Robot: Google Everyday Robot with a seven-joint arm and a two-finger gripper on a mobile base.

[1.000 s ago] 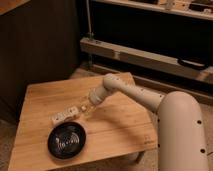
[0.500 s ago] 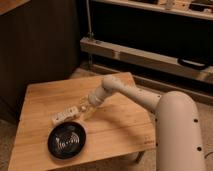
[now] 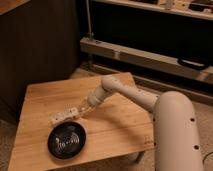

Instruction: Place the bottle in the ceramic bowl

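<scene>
Cream end effector (image 3: 79, 108) — beside bowl (image 3: 49, 143) rim

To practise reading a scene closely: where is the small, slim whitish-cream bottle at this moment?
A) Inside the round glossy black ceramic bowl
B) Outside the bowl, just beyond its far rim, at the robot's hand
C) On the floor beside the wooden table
B: the small whitish-cream bottle shows over the wooden table, just past the far rim of the round glossy black ceramic bowl, at the tip of the robot's hand.
</scene>
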